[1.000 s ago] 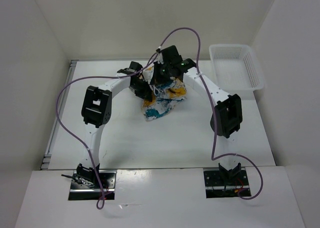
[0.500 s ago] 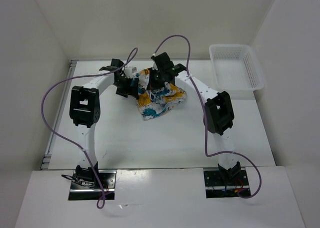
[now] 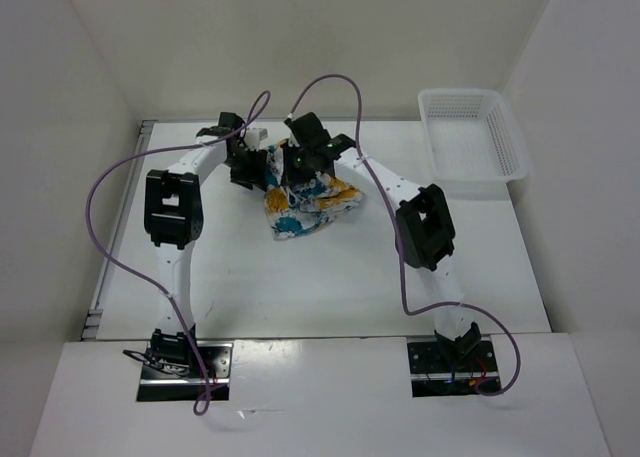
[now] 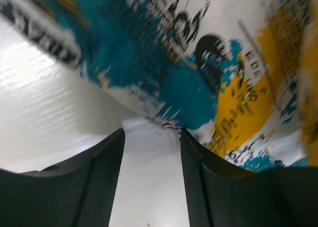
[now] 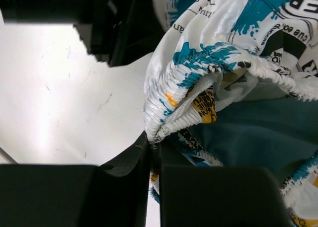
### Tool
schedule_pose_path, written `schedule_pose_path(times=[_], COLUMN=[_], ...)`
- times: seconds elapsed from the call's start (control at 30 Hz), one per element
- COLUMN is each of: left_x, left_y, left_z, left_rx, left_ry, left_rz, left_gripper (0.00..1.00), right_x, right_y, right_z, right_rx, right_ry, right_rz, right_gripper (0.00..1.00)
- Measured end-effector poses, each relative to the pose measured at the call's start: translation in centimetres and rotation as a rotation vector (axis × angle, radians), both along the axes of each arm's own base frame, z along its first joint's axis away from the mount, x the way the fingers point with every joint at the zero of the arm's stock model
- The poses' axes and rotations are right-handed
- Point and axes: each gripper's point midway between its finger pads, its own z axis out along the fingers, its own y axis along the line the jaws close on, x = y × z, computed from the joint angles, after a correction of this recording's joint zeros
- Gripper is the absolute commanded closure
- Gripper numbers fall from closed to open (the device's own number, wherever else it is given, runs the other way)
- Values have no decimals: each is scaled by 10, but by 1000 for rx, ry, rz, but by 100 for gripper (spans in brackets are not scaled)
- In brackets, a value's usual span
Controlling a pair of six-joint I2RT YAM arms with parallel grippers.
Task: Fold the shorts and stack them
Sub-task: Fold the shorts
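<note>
White table (image 3: 330, 287) lay under the shorts (image 3: 300, 202), bunched well left of the basket (image 3: 470, 127). My right claw (image 5: 154, 137) pinched their waistband (image 5: 171, 95) — to spread the cloth for folding, I judged — while my left claw (image 4: 151, 137) hung spread just beside the fabric.

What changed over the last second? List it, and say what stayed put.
Both arms swung left, dragging the shorts leftward across the table. The right tool is clamped on the waistband. The left tool, earlier over the fabric, now stands open at the shorts' left edge and has apparently let go. The basket has not moved.
</note>
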Motion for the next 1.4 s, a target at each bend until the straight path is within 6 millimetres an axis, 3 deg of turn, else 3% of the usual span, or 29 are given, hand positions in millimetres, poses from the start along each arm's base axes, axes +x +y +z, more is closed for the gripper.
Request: schedule_pose_path(times=[0.03, 0.1, 0.17, 0.23, 0.33, 0.47, 0.57, 0.7, 0.77, 0.87, 0.97, 1.07, 1.2, 1.4], left_x=[4, 7, 8, 8, 8, 12, 14, 7, 7, 6, 1, -8, -15, -24], left_y=[-2, -5, -7, -8, -6, -2, 19, 42, 42, 20, -8, -33, -51, -65], left_z=[0, -1, 0, -1, 0, 4, 7, 23, 47, 83, 94, 83, 57, 18], left_rx=[-1, 0, 1, 1, -2, 2, 31, 53, 51, 16, -27, -63, -68, -21], left_ry=[-7, -15, -19, -19, -20, -33, -39, -49, -90, -162, -182, -142, -83, -9], left_rz=[-6, -16, -22, -23, -20, -12, 27, 75, 77, 32, -30, -86, -125, -150], left_gripper=[44, 44, 42, 38, 30, 22, 19, 18, 17, 14, 13, 12, 12, 32], right_x=[-3, -10, -18, -28, -40, -52, -62, -69, -69, -66, -63, -57, -46, -32], right_y=[5, 14, 25, 37, 61, 83, 70, 24, 2, -15, -25, -31, -31, -25], right_z=[-4, -12, -17, -16, 6, 50, 65, 73, 70, 52, 22, 4, 1, -13], right_rx=[-4, -15, -13, 1, 45, 95, 46, -82, -150, -235, -310, -357, -373, -390], right_ry=[0, 2, 2, -14, -87, -230, -312, -433, -494, -534, -536, -536, -570, -602], right_rz=[12, 45, 94, 173, 314, 447, 477, 463, 461, 473, 497, 504, 492, 488], right_gripper=[70, 57, 35, 28, 28, 41, 52, 55, 48, 42, 41, 41, 41, 49])
